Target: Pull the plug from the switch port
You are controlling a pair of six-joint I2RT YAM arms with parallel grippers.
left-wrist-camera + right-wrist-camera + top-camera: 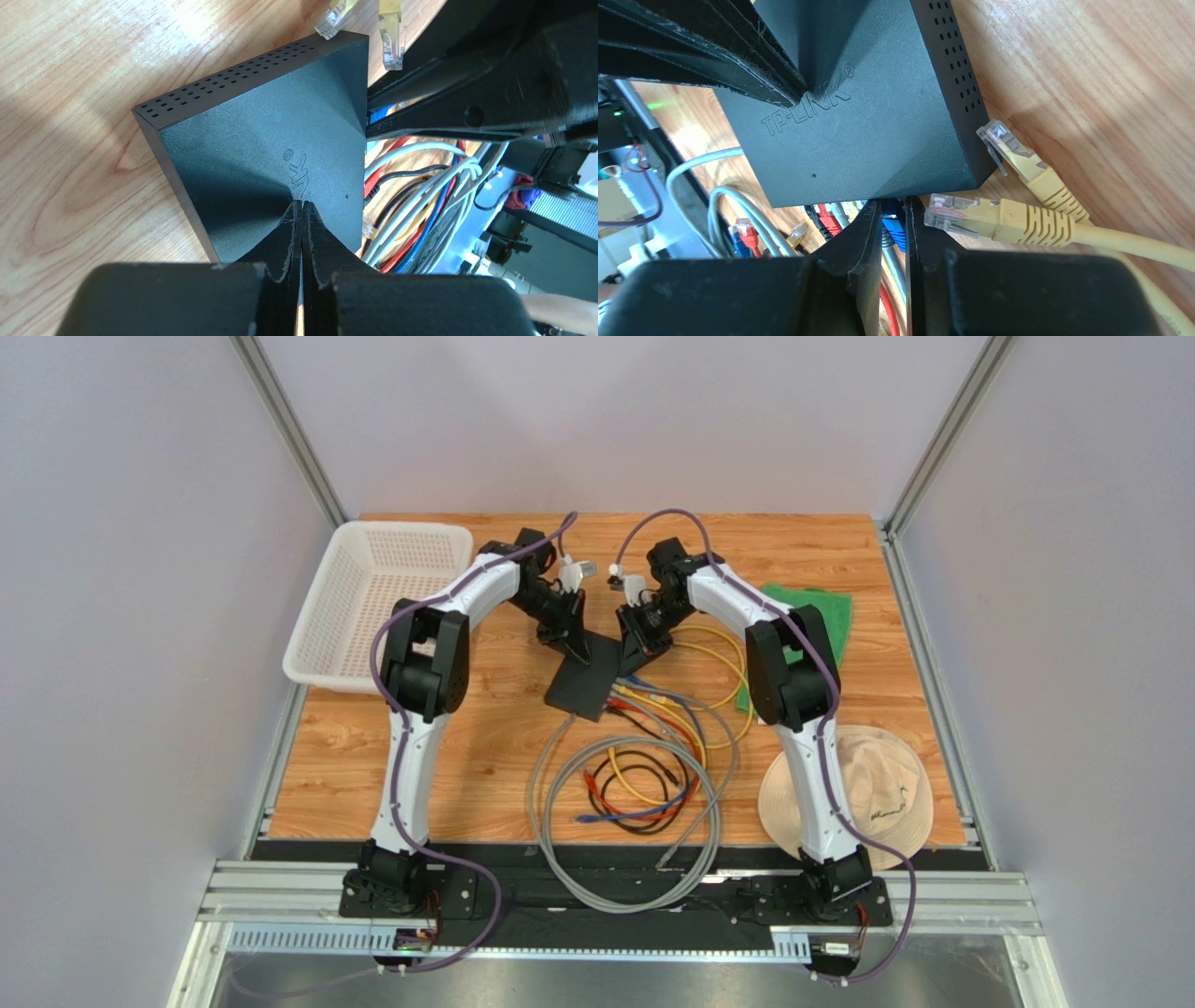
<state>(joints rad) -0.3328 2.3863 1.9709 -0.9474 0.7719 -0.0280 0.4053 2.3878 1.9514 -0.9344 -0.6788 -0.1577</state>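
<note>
The black TP-Link switch (584, 679) lies flat on the wooden table (70, 140) between the two arms, its port edge facing the tangle of cables. The left gripper (302, 210) has its jaws pressed fully together with nothing between them, and its tips bear down on the switch lid. The right gripper (892, 211) has its jaws narrowed around the blue plug (893, 233) at the port edge. Two loose yellow plugs (962, 211) lie just beside the box. The risk I see is the hold-down: a single point on a smooth lid could let the switch pivot or slide with the pull. If the plug's latch is not depressed, the fingers may slip off it instead.
</note>
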